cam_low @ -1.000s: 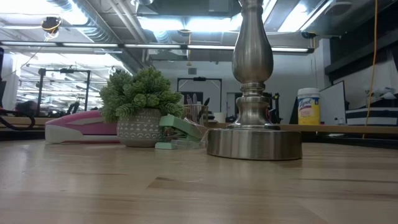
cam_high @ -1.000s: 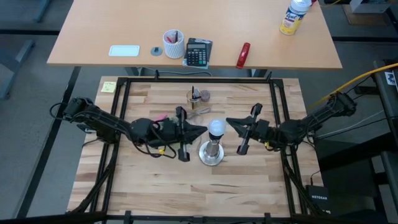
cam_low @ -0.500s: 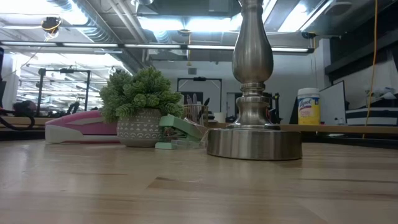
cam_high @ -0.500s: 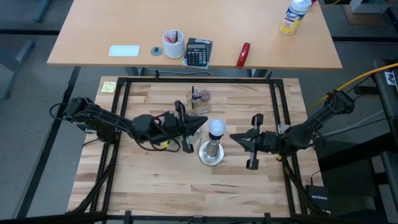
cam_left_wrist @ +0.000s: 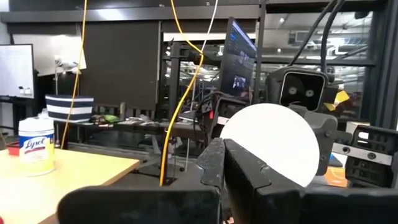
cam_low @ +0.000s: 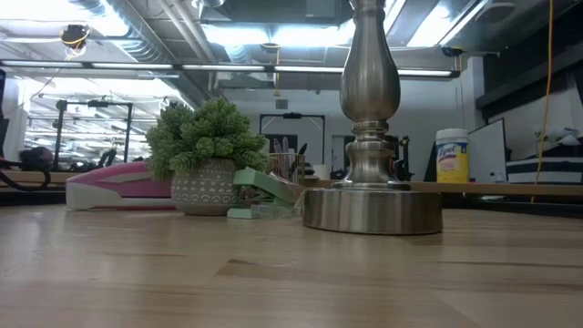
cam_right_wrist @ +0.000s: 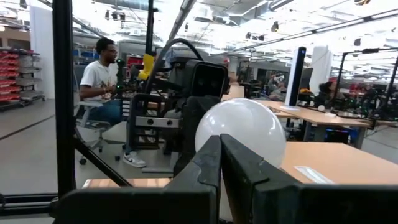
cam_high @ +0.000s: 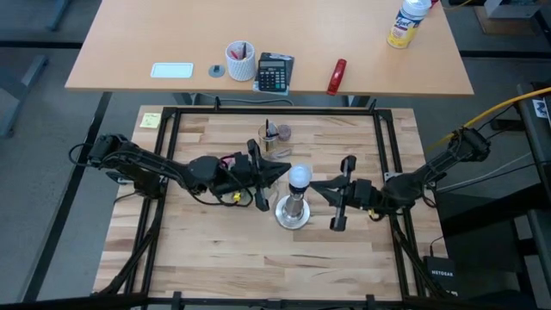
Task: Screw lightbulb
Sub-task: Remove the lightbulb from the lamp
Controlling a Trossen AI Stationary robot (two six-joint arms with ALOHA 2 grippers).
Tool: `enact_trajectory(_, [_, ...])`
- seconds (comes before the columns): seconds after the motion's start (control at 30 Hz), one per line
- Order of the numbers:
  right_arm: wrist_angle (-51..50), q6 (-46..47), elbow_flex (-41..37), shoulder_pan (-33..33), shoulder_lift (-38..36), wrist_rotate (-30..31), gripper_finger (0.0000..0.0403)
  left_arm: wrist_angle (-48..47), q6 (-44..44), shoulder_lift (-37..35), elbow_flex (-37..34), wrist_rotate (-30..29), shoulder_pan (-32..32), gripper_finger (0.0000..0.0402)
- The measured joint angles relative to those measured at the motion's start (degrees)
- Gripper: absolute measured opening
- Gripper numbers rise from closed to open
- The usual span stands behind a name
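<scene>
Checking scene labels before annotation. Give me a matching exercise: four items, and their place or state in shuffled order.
Items:
1. lightbulb
2. left gripper
3. calculator
4. potted plant

Places or states:
A. on the far desk, beside the white pen cup
B. shut, just left of the bulb
C. on top of the silver stand
D. in front of the pink stapler, low view

Pairs: 1-C, 2-B, 3-A, 4-D

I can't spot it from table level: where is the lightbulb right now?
In the high view the lightbulb sits atop the silver stand at mid-table, between the left gripper and right gripper.
</scene>
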Motion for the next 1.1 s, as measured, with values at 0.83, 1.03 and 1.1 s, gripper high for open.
enact_trajectory(0.83, [-0.27, 0.07, -0.02, -0.19, -0.07, 7.63, 0.0017, 0.05, 1.42, 0.13, -0.02, 1.33, -3.57, 0.0001])
enact_trajectory(1.03, [-0.39, -0.04, -0.02, -0.61, -0.02, 7.32, 0.0017, 0.28, 1.61, 0.13, -0.02, 0.70, -4.16, 0.0001])
enact_trajectory(1.1, [-0.29, -1.19, -0.02, -0.49, -0.02, 7.28, 0.0017, 0.66, 2.31, 0.13, -0.02, 0.65, -4.21, 0.0001])
